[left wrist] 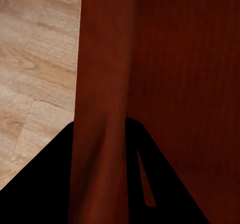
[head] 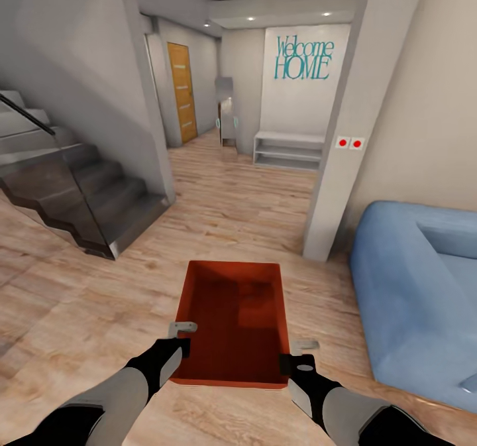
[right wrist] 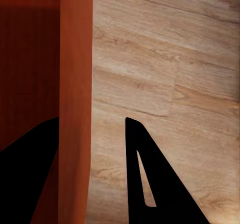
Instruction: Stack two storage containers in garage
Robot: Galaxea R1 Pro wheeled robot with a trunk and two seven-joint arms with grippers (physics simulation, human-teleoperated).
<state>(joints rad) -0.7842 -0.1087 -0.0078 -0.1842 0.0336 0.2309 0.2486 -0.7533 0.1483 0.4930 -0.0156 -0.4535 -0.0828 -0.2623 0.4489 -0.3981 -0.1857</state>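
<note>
- Between the two forearms, low in the head view, hangs one orange-red storage container [head: 232,320], held clear of the light wood-plank floor [head: 245,214]; its long axis runs straight away from the robot, toward the hallway.
- At its near left corner sits the left gripper [head: 181,337]; the left wrist view shows the container's thin side wall [left wrist: 100,104] running between the two dark fingers [left wrist: 160,184], so I judge that pincer clamped on the wall.
- At the near right corner sits the right gripper [head: 299,354]; in the right wrist view the wall [right wrist: 76,104] stands between the fingers [right wrist: 150,184], one finger inside the bin and one outside; a strip of floor shows between the wall and the outer finger, so it straddles the wall, but whether it presses on it I cannot tell.
- Both arms are equally near, one on each long side; the carry turns on keeping the bin level between them while the base rolls.
- Ahead lie the corridor, the orange-brown door [head: 182,91] and a white shelf unit [head: 289,150] under the "Welcome HOME" lettering [head: 303,58]; the dark staircase [head: 86,194] is to the left and the blue sofa [head: 417,293] close on the right.
- Hard to make out: a lighter rectangular patch inside the bin, either light or something nested there; the bin's underside is hidden.
</note>
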